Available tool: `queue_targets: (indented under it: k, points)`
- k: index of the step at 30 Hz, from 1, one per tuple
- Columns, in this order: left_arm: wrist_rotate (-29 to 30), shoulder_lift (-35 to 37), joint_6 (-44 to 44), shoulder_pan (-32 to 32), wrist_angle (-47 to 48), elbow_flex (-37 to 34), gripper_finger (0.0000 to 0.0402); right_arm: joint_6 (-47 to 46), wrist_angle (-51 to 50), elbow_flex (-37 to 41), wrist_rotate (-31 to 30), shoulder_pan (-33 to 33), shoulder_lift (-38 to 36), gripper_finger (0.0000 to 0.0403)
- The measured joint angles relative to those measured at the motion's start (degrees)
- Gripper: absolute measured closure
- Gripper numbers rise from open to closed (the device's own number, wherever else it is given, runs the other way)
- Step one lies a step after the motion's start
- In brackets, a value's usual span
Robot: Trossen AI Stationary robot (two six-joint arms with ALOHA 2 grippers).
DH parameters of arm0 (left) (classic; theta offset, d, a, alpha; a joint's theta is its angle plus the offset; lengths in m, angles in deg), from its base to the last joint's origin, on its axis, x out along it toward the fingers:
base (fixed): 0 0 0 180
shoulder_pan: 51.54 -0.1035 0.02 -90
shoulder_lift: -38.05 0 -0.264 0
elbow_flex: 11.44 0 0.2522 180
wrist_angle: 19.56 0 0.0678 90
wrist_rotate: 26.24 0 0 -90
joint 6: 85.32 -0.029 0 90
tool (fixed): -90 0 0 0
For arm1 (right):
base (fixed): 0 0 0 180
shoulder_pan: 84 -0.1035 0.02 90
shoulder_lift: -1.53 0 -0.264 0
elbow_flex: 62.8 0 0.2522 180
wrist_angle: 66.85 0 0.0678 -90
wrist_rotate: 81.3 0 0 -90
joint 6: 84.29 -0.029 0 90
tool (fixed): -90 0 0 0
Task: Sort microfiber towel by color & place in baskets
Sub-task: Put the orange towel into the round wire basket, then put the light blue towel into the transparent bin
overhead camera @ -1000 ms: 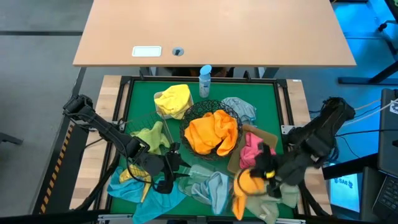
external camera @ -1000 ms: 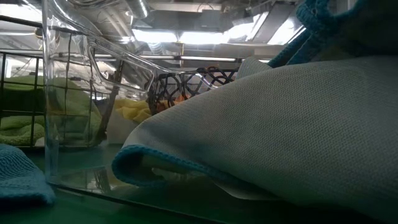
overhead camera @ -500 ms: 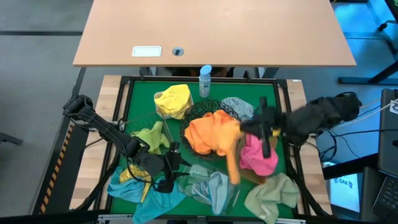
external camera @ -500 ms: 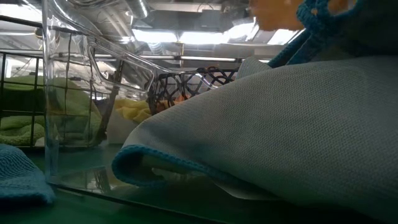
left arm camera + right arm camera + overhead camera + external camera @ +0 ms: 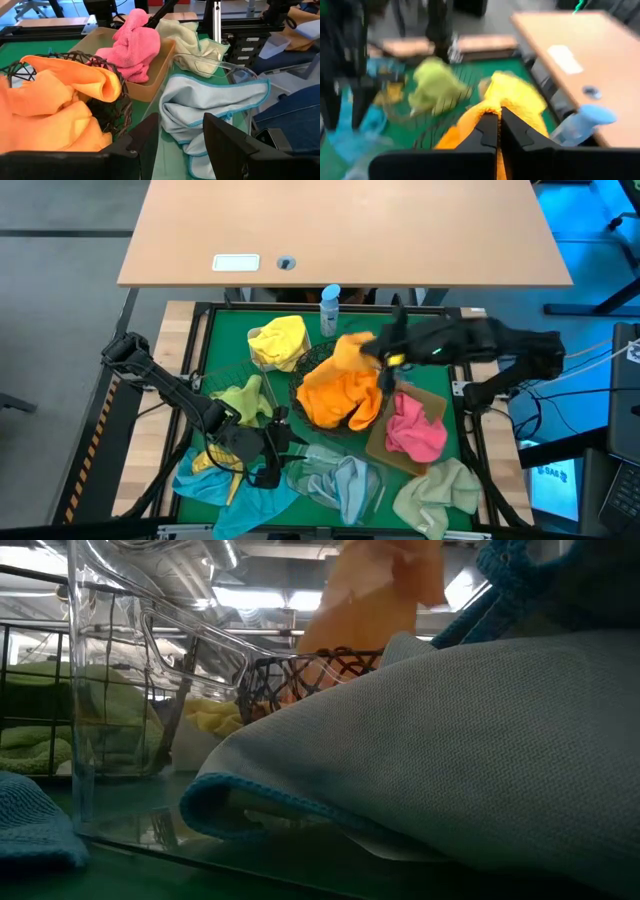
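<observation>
Hanging over the far rim of the round black wire bowl (image 5: 338, 385): a soft orange microfiber cloth (image 5: 349, 350), pinched at its top edge in the right pincer (image 5: 388, 358), fingers pressed together on the fabric. Directly below and slightly nearer the camera's foot of the table, a heap of matching orange cloths (image 5: 340, 398) already in that bowl. Cloth's long axis running down from the fingers toward the heap, so probably only a release needed, perhaps after a small drift toward the bowl's centre. Beside the bowl on the right, a tan rectangular tray (image 5: 434, 401) holding a bunched pink cloth (image 5: 414, 430); behind the bowl, a yellow cloth (image 5: 279, 340) and a small blue-capped spray bottle (image 5: 330, 310). Near the front edge, a pale blue cloth in a clear plastic bin, and a pale green cloth (image 5: 440, 495) on the green mat (image 5: 225, 340). Left pincer (image 5: 268, 465) low at the front left, well apart from the bowl, fingers spread and empty. Right arm clearly the nearer.
</observation>
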Motion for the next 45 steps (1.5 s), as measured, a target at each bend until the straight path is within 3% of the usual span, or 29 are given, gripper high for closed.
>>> queue_targets:
  k: [14, 25, 28, 32, 37, 45]
  points:
    - [0.0, 0.0, 0.0, 0.0, 0.0, 0.0, 0.0255, -0.35, 9.62, 27.89, 11.91, -0.04, 6.17, 0.04]
    - [0.01, 0.0, 0.02, 0.0, 0.0, 0.0, 0.0255, -0.18, 10.86, 30.69, 11.93, -0.02, 8.9, 0.0398]
    - [0.02, 0.0, 0.0, 0.0, 0.0, 0.0, 0.0255, -0.2, 10.07, 29.5, 13.45, -0.02, 8.9, 0.0374]
    - [0.01, 0.0, 0.01, 0.0, 0.0, 0.0, 0.0255, -0.07, 8.42, 25.91, 14.42, -0.04, 8.88, 0.0308]
    - [0.02, 0.0, 0.0, 0.0, 0.0, 0.0, 0.0255, -0.05, -3.1, 15.61, 13.98, 0.49, 8.87, 0.0232]
    - [0.04, -0.02, 0.01, 0.01, 0.0, 0.0, 0.0255, 2.18, -22.78, -2.19, 13.83, 6.06, 8.72, 0.0194]
